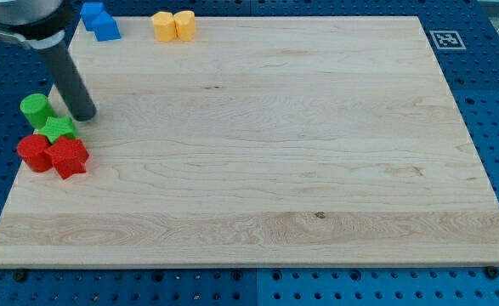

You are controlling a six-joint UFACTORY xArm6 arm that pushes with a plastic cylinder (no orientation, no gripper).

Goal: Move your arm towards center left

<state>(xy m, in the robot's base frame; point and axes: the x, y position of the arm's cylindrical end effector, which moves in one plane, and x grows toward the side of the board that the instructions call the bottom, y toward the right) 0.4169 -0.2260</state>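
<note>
Beside my tip [86, 116], green star block [59, 129].

You see four blocks [52, 143] clustered mid-left on the board [275, 153]. My tip [85, 116] stands just above-right of them. Four more blocks [137, 24] line the upper-left edge.

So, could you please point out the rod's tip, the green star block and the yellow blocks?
My tip [84, 116]: camera view, the rod's very end.
Green star block [59, 129]: camera view, its top face.
Yellow blocks [173, 25]: camera view, where the pair meets.

My tip [84, 116] at board's left-centre edge
</note>
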